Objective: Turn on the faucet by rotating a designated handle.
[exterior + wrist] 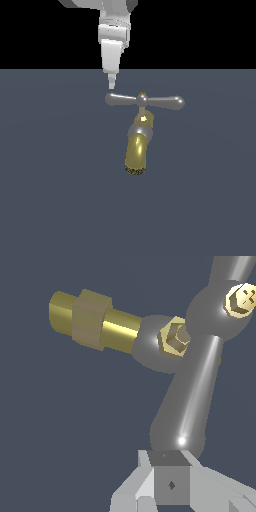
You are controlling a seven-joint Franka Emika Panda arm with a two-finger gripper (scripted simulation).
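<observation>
The faucet [136, 152] has a shiny gold curved spout, a silver collar and a dark speckled mouth. Across its top lies the handle [145, 101], a slim grey crossbar with rounded ends and a small gold knob at its centre. My gripper [112, 84] hangs straight down, its tip just above the end of the handle on the exterior view's left. Its fingers are shut with nothing between them. In the wrist view the shut gripper [171, 481] sits right at the bulb end of the handle [192, 391], with the gold faucet [85, 318] beyond it.
A flat dark blue-grey floor [55, 190] spreads under and around the tap. Nothing else stands on it.
</observation>
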